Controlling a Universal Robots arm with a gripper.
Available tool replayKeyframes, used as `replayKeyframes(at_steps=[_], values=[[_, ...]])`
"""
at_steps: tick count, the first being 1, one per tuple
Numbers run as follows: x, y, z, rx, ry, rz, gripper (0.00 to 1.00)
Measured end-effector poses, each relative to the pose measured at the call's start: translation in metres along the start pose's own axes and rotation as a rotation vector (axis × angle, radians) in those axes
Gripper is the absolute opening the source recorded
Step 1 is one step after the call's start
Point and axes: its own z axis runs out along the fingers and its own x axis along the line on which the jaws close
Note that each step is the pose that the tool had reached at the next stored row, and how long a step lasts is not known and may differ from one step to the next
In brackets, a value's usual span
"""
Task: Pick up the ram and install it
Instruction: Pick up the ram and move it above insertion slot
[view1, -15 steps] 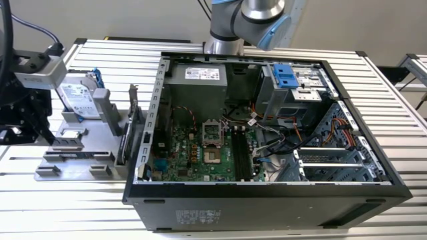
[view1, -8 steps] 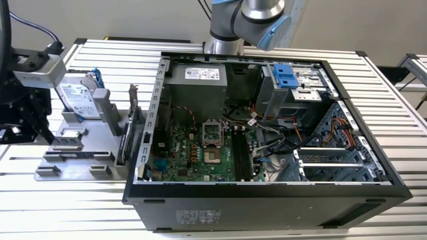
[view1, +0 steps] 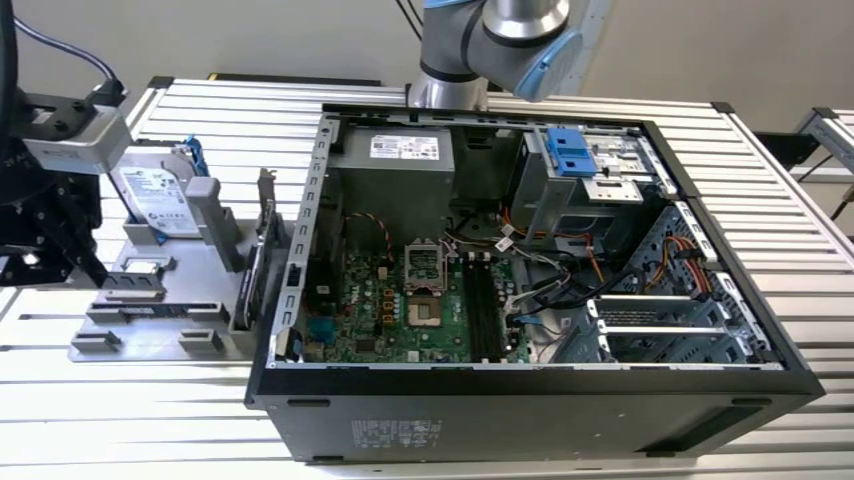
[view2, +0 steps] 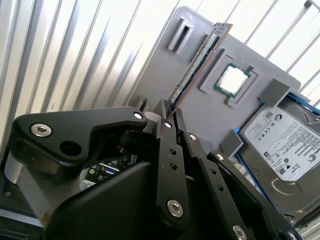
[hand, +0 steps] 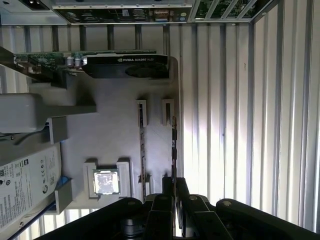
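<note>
My pincer (view2: 170, 112) sits at the near end of the ram (view2: 197, 65), clenched. It's a thin dark stick, held on edge above the grey tray. Open ribbed table (view2: 75, 60) one side, CPU chip (view2: 232, 80) the other.

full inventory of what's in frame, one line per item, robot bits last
table: 1, pale slatted metal, under everything
computer case: 1, black, open, on the table
motherboard: 1, green, inside the case
power supply: 1, grey, inside the case
drive caddy: 1, blue, inside the case
fixture tray: 1, grey, at the exterior view's left of the case
ram: 2, dark, one in the gripper, one on edge in the tray
CPU chip: 1, silver, tray pocket beside the ram
hard drive: 1, silver, pale label, in the tray
expansion card: 1, black and green, upright in the tray
arm: 1, grey, blue cap
gripper: 1, black, at one ram's end
</note>
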Motion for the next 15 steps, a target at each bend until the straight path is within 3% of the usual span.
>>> replayKeyframes(at_steps=[15], values=[[0.0000,-0.0001,-0.0057,-0.0001,0.0002,0.004,0.00]])
